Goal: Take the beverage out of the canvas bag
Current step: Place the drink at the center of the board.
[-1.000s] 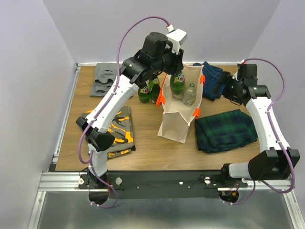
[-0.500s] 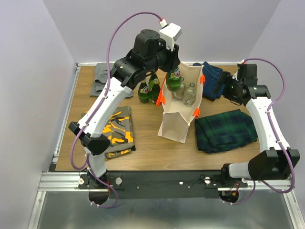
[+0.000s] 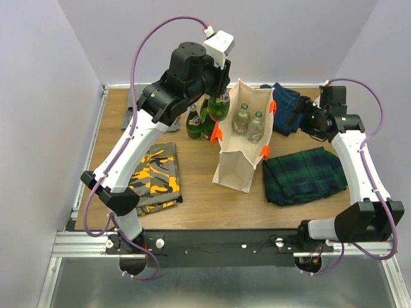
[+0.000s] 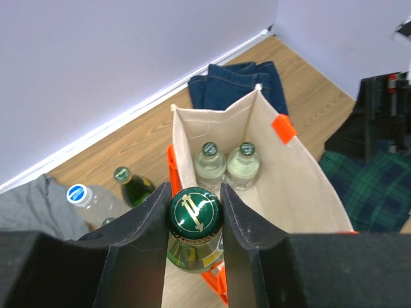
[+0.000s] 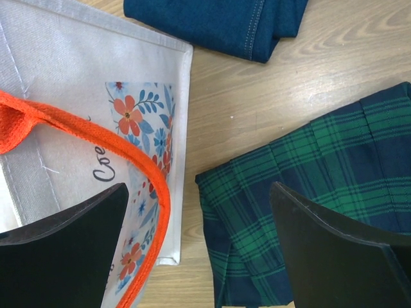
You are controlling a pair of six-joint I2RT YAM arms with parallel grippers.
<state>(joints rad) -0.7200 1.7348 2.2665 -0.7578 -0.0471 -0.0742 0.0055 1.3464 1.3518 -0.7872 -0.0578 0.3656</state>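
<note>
Left gripper [image 4: 194,197] was clamped narrow on the green bottle [image 4: 194,215], one finger on each side of the neck just under the cap; bottle upright, long axis vertical, cap facing up at the wrist camera; it hung at the left rim of the canvas bag [image 3: 239,168], over the orange handle [image 3: 215,131]; could not tell whether its base cleared the rim. Bag stood upright, mouth open upward; two clear bottles [image 4: 210,165] upright side by side inside. Left of the bag was tight: two more green bottles [image 3: 193,126] stood just beside it, and a water bottle [image 4: 80,196] near them; grey cloth [image 3: 138,106] further left at the far edge. Jeans [image 3: 287,99] lay behind the bag; plaid cloth [image 3: 305,173] close to its right foot; camouflage cloth [image 3: 154,176] well apart at near left. Bare table [image 3: 199,199] showed in front of the bag toward the near edge. Right gripper [image 5: 199,192] spread wide, holding nothing, beside the bag's right wall over the strip between bag and plaid cloth.
</note>
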